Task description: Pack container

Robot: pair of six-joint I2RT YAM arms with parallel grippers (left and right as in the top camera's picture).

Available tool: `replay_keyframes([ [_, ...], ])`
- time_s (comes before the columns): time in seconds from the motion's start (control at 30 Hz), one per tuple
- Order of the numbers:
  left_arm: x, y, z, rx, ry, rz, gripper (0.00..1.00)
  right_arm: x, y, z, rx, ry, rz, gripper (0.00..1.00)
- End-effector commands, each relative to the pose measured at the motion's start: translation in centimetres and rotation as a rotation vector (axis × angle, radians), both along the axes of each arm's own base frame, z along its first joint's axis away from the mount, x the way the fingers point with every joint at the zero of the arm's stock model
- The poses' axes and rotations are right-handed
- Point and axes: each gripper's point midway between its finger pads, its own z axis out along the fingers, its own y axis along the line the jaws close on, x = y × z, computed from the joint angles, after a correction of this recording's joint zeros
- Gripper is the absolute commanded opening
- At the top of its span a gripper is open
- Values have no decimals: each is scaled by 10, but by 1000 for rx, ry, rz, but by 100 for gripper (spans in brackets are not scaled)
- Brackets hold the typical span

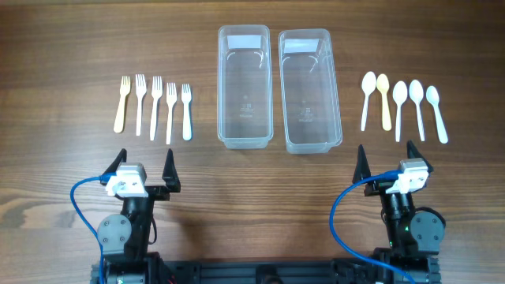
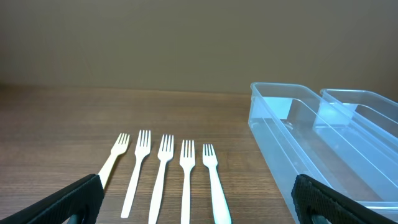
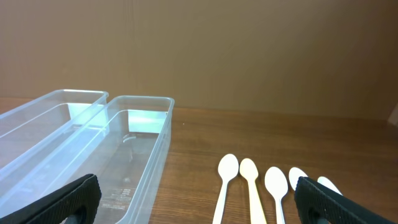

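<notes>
Two clear plastic containers stand side by side at the table's middle, the left one point(image 1: 245, 87) and the right one point(image 1: 309, 89); both look empty. Several plastic forks point(image 1: 155, 106) lie in a row to the left, also in the left wrist view point(image 2: 166, 171). Several plastic spoons point(image 1: 402, 104) lie in a row to the right, also in the right wrist view point(image 3: 261, 183). My left gripper point(image 1: 143, 168) is open and empty, near of the forks. My right gripper point(image 1: 390, 162) is open and empty, near of the spoons.
The wooden table point(image 1: 63, 158) carries only these items. Blue cables point(image 1: 83, 197) loop beside each arm base at the near edge. A plain brown wall backs the table in both wrist views.
</notes>
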Motion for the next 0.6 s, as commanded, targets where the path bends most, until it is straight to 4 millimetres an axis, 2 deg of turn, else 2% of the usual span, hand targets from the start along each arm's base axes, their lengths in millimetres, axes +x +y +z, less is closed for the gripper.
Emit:
replay_keyframes([
  [0.0, 0, -4, -3, -7, 1, -22, 100, -1, 4, 2, -12, -12, 20, 100],
  [0.43, 0, -4, -3, -7, 1, -22, 100, -1, 3, 3, -14, -14, 16, 100],
  [0.5, 0, -4, -3, -7, 1, -22, 100, 0, -3, 6, -14, -28, -20, 100],
  [0.57, 0, -4, -3, -7, 1, -22, 100, -1, 1, 12, 15, -49, 2, 100],
])
